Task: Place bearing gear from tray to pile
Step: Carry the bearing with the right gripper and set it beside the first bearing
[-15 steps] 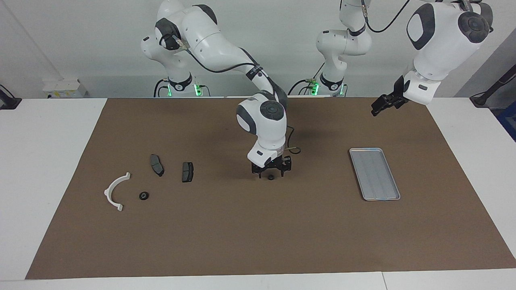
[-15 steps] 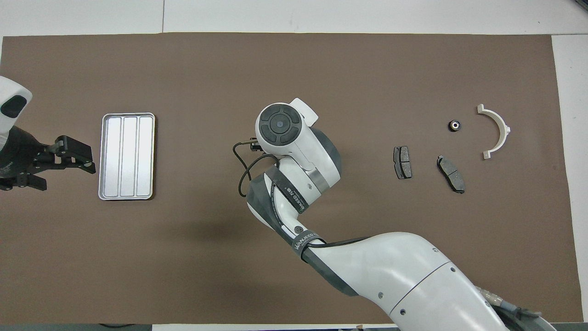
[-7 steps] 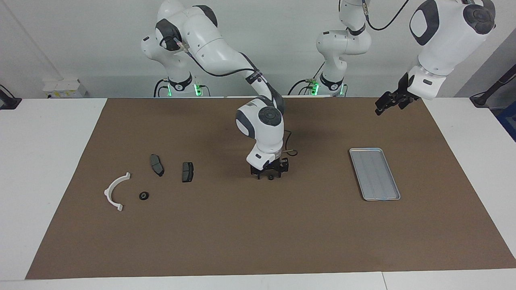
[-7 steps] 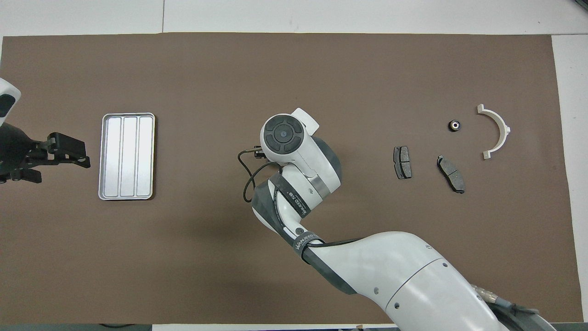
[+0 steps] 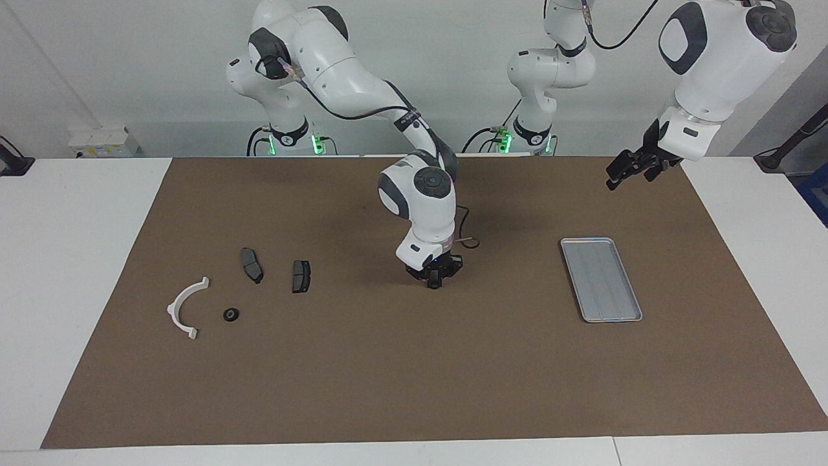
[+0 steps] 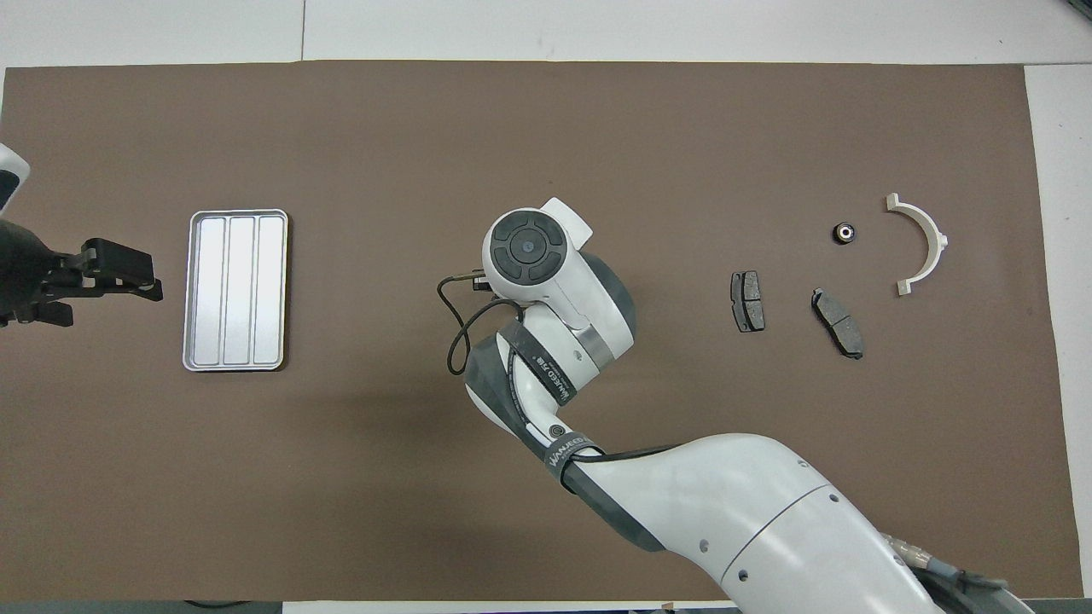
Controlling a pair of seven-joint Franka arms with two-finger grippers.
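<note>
A: Right gripper (image 5: 435, 283) — state?
B: Down at the brown mat (image 5: 414, 388) mid-tabletop, fingers pressed together on a small dark bearing gear (image 5: 435, 284), between tray (image 5: 585, 246) and pile.
A: Left gripper (image 5: 626, 172)?
B: Fingers spread, holding nothing, raised over the mat beside the tray, waiting.
A: Pile?
B: White bracket (image 5: 183, 305), two brake pads (image 5: 251, 265), another bearing gear (image 5: 230, 314) — right arm's end.

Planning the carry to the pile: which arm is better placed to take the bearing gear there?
Right. The right gripper is down at mid-mat, shut on the bearing gear. The left gripper waits raised near the tray, away from the pile.
</note>
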